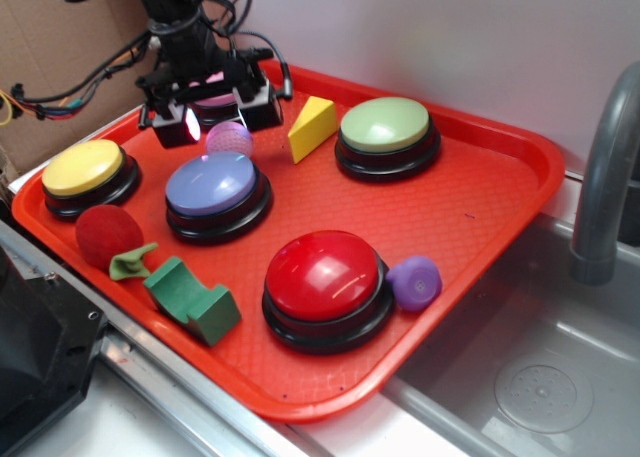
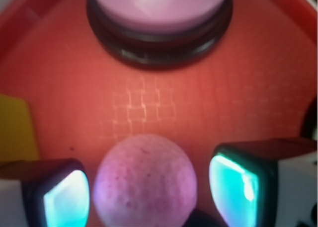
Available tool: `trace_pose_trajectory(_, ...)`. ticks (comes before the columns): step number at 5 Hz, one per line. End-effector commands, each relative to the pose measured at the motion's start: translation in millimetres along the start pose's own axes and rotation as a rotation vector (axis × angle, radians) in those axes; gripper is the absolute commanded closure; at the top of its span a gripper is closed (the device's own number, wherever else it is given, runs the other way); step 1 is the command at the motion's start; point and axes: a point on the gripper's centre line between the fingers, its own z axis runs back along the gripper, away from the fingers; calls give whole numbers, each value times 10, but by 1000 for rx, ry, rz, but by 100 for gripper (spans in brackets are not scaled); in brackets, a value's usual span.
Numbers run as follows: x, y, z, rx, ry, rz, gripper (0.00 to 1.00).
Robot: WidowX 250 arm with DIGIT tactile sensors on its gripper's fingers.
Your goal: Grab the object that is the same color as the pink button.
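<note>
Claw (image 2: 149, 192) spread open, fingers (image 2: 64, 197) flanking small pink ball (image 2: 145, 180) without gripping (gaps visible each side); ball resting on red tray (image 2: 149, 103) just beside pink button (image 2: 158, 8)

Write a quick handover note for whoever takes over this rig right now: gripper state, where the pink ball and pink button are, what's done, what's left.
Gripper: open, low over the red tray, one finger either side of the small dimpled pink ball; gaps show on both sides, no contact visible.
Pink ball sits on the tray between the round pink dome-topped button at the back rim and the lavender-blue button, beside the yellow wedge.
Done: approach and alignment.
Left: shut on the ball and lift, probably straight up.
</note>
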Motion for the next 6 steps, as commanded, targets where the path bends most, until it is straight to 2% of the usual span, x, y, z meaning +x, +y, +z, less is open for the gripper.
trace_pose_trajectory(1, 62, 68, -54, -6, -44, 1, 2)
trace_pose_trajectory(2, 74, 72, -40, -11, -46, 4, 100)
trace_pose_trajectory(3, 81, 37, 57, -22, -50, -25, 100)
trace_pose_trajectory(5, 162, -214, 745, 47, -58, -320, 100)
trace_pose_trajectory(6, 75, -331, 1191, -27, -69, -455, 100)
